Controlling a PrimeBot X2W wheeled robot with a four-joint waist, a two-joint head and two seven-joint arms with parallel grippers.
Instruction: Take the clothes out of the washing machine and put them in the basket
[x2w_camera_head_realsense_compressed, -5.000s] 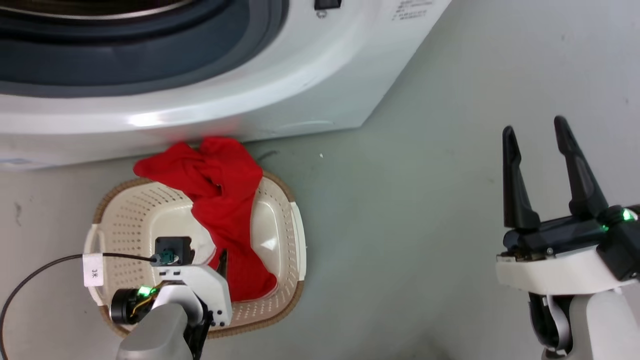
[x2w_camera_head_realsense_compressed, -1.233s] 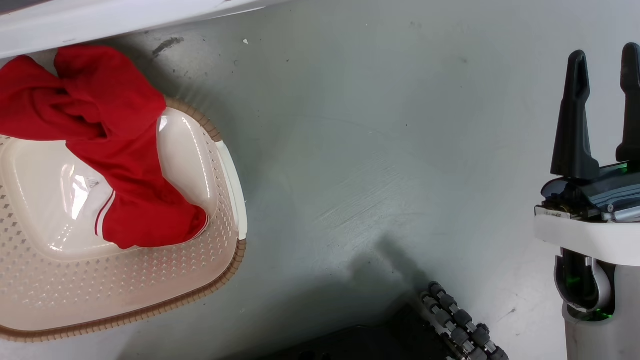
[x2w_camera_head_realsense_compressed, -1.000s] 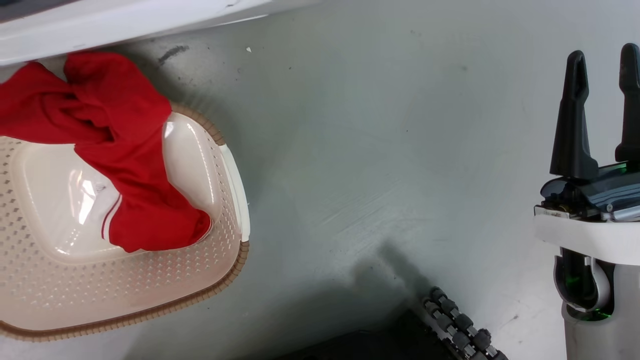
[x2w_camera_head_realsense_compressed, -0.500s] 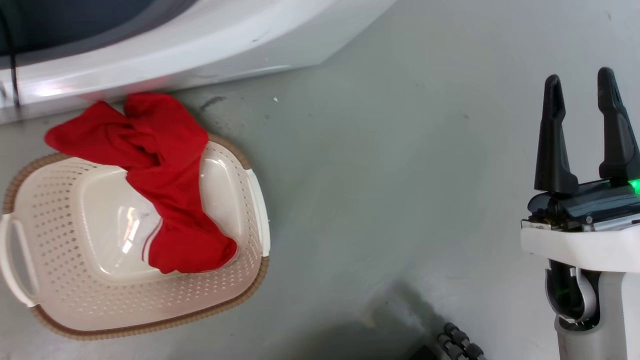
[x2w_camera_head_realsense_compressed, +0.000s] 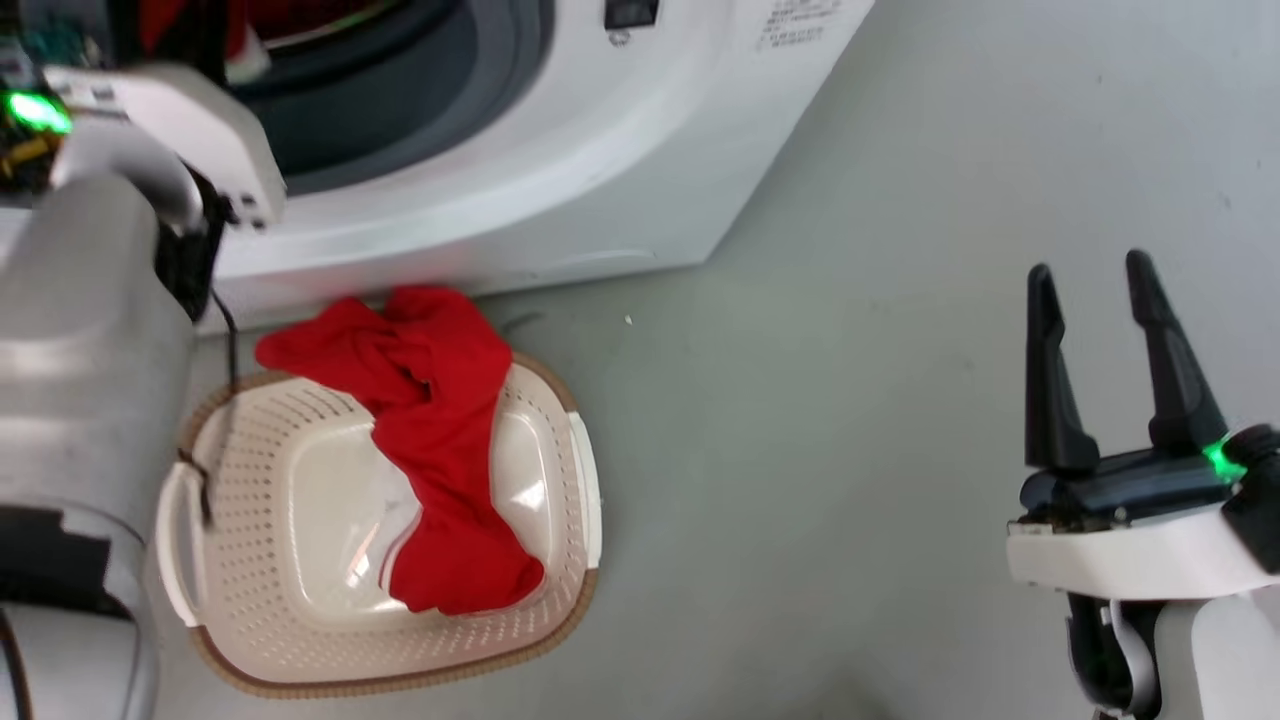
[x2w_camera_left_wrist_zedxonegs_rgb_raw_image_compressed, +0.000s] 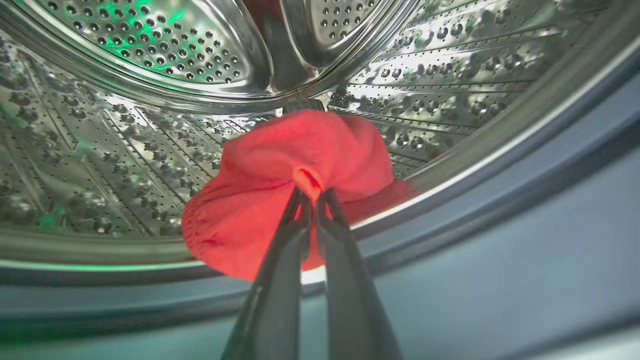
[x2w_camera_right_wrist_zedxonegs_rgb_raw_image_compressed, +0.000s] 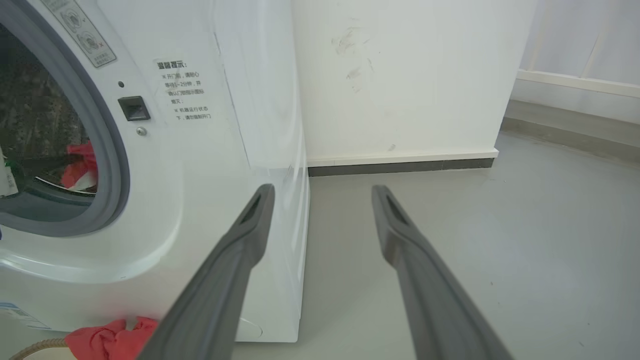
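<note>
At the left claw (x2w_camera_left_wrist_zedxonegs_rgb_raw_image_compressed: 312, 192), clamped on a thin fold, the soft red fabric garment (x2w_camera_left_wrist_zedxonegs_rgb_raw_image_compressed: 300, 150) sits on the perforated steel drum (x2w_camera_left_wrist_zedxonegs_rgb_raw_image_compressed: 150, 55) lip; that pinch could slip crossing the grey rubber ring (x2w_camera_left_wrist_zedxonegs_rgb_raw_image_compressed: 525, 225)

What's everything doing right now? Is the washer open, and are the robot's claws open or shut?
washing machine: open at the front, one garment inside.
red garment in the drum: pinched, near the drum's front lip.
left gripper: shut on that garment.
right gripper: open, empty.
basket: upright on the floor.
red garment in the basket: draped half inside, half over the rim.
</note>
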